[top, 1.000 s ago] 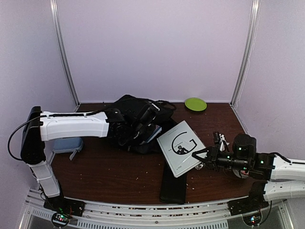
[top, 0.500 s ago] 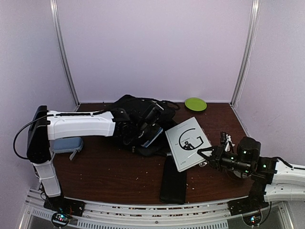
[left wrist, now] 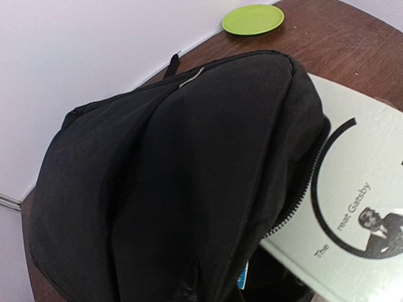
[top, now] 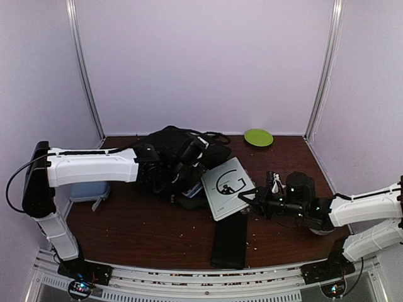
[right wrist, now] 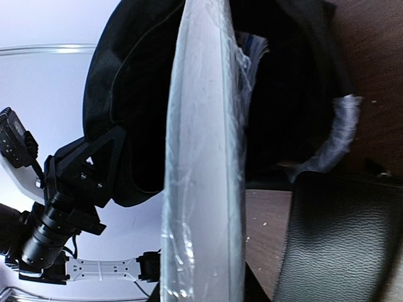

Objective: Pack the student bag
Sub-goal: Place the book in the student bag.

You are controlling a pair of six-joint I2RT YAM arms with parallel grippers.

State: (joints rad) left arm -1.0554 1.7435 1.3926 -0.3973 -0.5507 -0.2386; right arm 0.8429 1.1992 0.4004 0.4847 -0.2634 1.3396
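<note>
**A:** Where is the student bag?

**B:** Just left of centre in the overhead view, a black heap on the brown table. In the left wrist view its fabric fills about half the frame.

**A:** And the left gripper?

**B:** Its fingers are together, pinching the bag's fabric at the mouth, with that edge lifted off the table.

**A:** The right gripper?

**B:** Clamped on the lower right edge of a white book, which tilts toward the bag. The book's far corner sits under the zippered lip, at the lower right of the left wrist view.

**A:** Anything else on the table?

**B:** A slim black case lies just below the book. A green plate is at the table's upper right, and a grey-blue pouch is at the left.
</note>
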